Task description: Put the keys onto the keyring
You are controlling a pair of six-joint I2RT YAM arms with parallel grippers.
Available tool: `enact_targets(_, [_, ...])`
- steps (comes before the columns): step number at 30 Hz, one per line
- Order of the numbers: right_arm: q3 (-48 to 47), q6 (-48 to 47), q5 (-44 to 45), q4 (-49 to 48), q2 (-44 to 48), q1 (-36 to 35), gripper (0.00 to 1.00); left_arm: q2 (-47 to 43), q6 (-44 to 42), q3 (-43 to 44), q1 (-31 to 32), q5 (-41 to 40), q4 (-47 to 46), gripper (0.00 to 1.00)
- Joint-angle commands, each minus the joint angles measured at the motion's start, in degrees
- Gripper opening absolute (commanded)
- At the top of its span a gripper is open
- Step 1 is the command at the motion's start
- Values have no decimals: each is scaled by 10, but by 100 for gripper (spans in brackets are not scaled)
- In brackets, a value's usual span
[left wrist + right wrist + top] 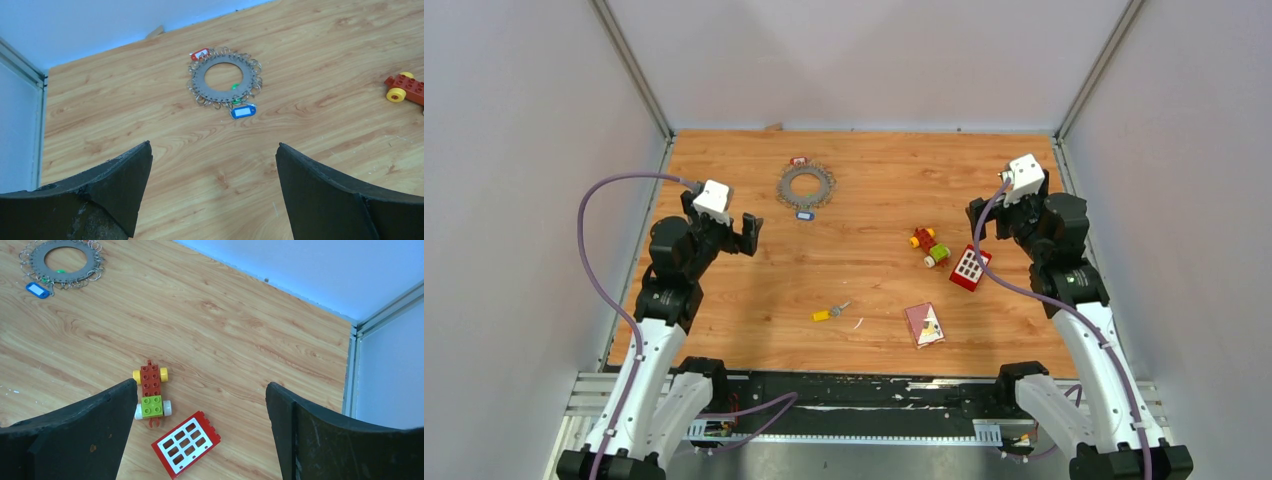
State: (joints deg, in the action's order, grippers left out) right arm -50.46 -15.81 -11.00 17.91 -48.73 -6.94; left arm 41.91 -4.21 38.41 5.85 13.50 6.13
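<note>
spread wide and pinching nothing: left jaws and right jaws alike, both raised off the surface. toward the far edge: the keyring, with a blue-tagged key touching its near rim and a red-tagged key at its far rim. well nearer than the keyring, lying loose: a yellow-headed key. likely trouble: pinching that flat key poorly and skidding it away; shoving the unanchored keyring while threading; grabbing the toy car, right of the keyring, by mistake.

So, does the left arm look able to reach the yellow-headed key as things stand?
Probably yes: the yellow-headed key lies by itself in the open, with nothing standing between it and the open left end effector.
</note>
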Motion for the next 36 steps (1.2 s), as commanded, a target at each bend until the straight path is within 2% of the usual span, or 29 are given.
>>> enact_targets(1, [4,-4,20,-32,10,-1,100,-12,-2,-2,-1,1,-2,100])
enact_targets(8, [7,-9,17,-34,15,-1,100,-8,-10,3,-1,-27,1,100])
enact_targets(15, [11,-16,-11,-32,15,-1,100,-13,-42,46,-1,-38,47,100])
enact_targets(21, [17,-30,-56,-24,14,-1,100,4,-64,72,-1,33,77,100])
enact_targets(25, [20,-37,-77,-22,15,-2,100,93,-123,118,9,67,143,100])
enact_targets(28, [21,-39,-73,-23,18,-2,100,179,-182,163,43,25,177,100])
enact_targets(30, [20,-39,-74,-21,20,-2,100,238,-185,191,61,-4,185,98])
enact_targets(36, [24,-42,-77,-22,15,-2,100,433,-146,301,83,-12,197,86])
